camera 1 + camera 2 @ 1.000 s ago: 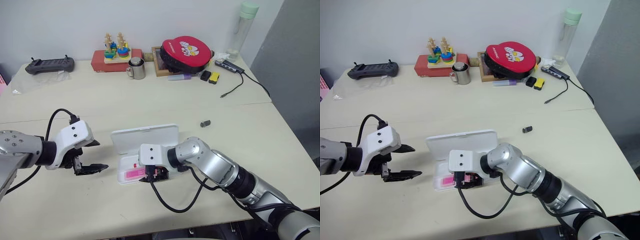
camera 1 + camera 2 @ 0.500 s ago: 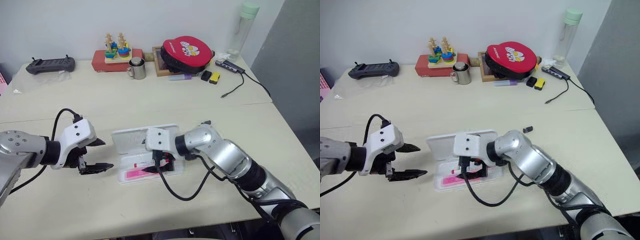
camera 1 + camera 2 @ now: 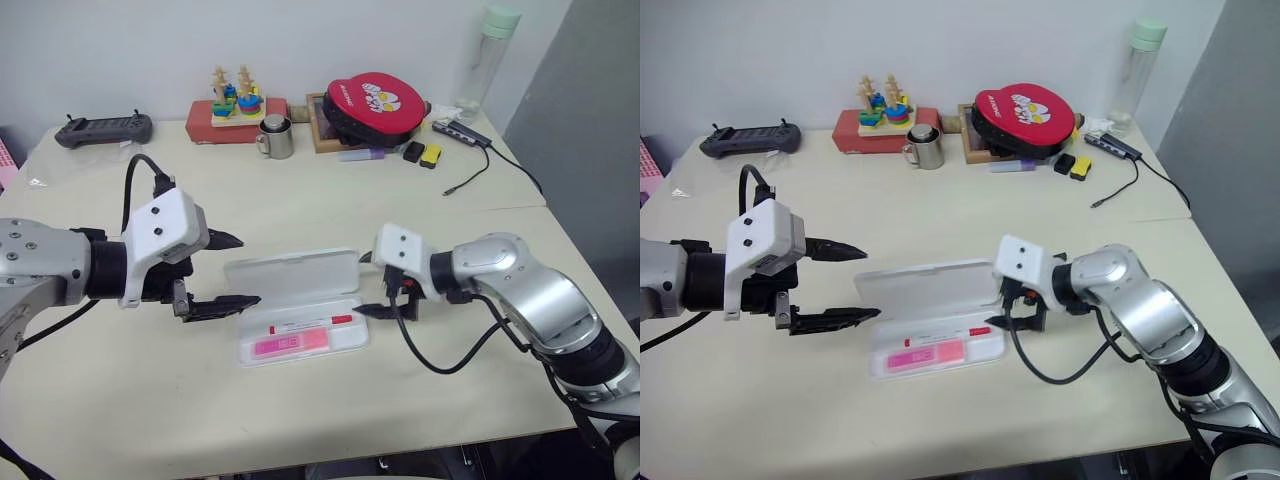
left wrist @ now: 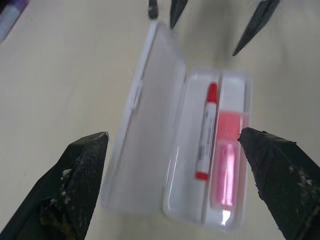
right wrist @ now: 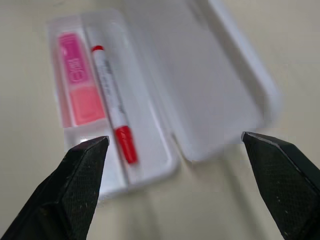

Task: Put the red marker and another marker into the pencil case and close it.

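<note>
The white pencil case lies open in the middle of the table, its lid flat behind the tray. In the tray lie the red marker and, beside it on the near side, the pink highlighter. Both also appear in the left wrist view, the red marker next to the highlighter. My left gripper hovers open just left of the case. At the case's right end my right gripper stands open, with nothing between its fingers.
Along the back stand a round red case, a metal mug, a stacking toy on a red box, a black controller, a bottle and a purple marker. A small dark piece lies behind my right gripper.
My right gripper has pulled out of the tray and moved off to the right, leaving the red marker lying in it. My left gripper has risen and come closer to the case.
</note>
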